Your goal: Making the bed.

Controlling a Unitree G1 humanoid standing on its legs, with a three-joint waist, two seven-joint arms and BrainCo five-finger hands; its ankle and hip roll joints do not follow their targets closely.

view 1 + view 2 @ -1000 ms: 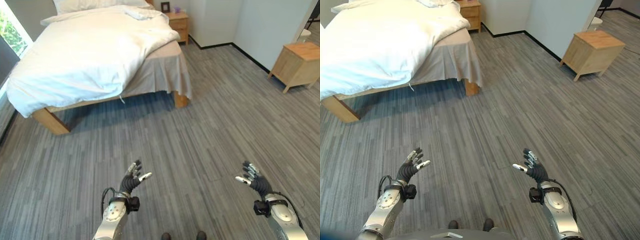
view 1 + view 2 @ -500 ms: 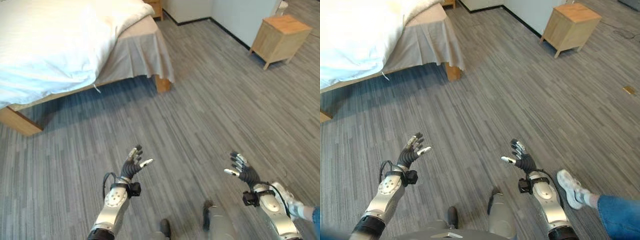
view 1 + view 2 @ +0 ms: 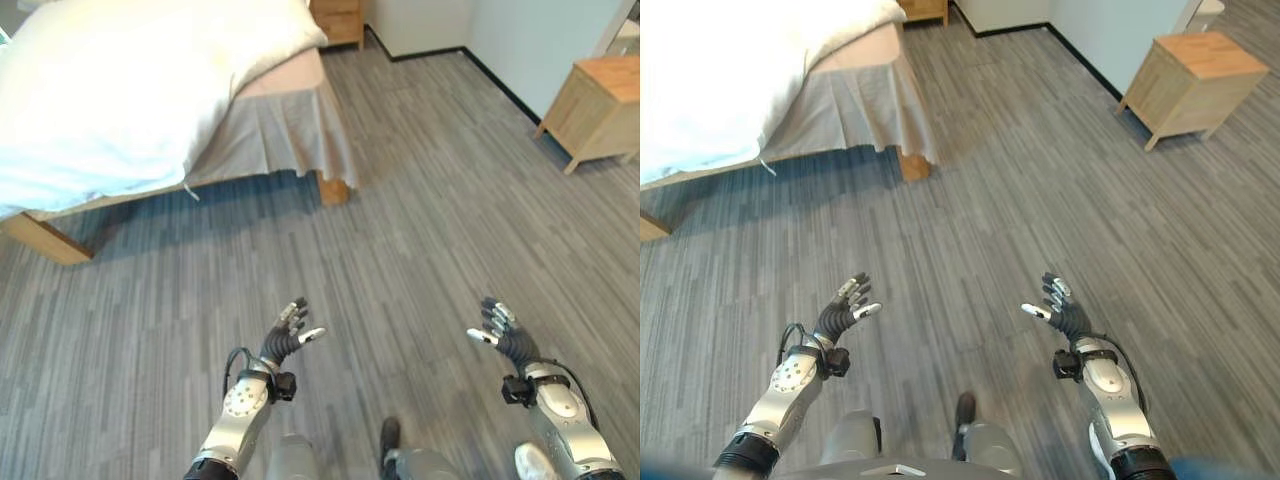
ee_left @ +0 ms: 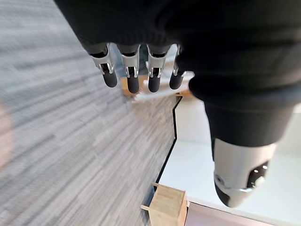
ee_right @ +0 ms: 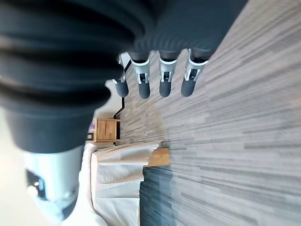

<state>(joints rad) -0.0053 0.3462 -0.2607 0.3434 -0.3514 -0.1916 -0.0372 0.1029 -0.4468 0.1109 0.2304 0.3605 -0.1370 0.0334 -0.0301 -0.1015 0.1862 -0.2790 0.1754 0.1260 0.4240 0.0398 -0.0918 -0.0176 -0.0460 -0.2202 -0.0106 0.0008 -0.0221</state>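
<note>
The bed [image 3: 290, 135] stands at the far left on light wooden legs, with a beige skirt along its near side. A rumpled white duvet [image 3: 120, 90] covers it and hangs over the near edge. Both my hands float low over the grey floor, well short of the bed. My left hand [image 3: 288, 337] is open with relaxed fingers [image 4: 133, 75] and holds nothing. My right hand [image 3: 503, 339] is open too, its fingers [image 5: 164, 77] spread and empty. The bed's corner [image 5: 155, 157] also appears past the right hand's fingers.
A light wooden nightstand [image 3: 595, 110] stands at the right by the wall. Another wooden nightstand [image 3: 340, 20] sits at the head of the bed. Grey striped carpet floor [image 3: 420, 230] stretches between me and the bed. White walls [image 3: 500, 30] close the far side.
The camera has swung, so the whole scene shifted. Both hands stay open and empty in front of me. The person's leg and shoe at the lower right have mostly gone from sight.
</note>
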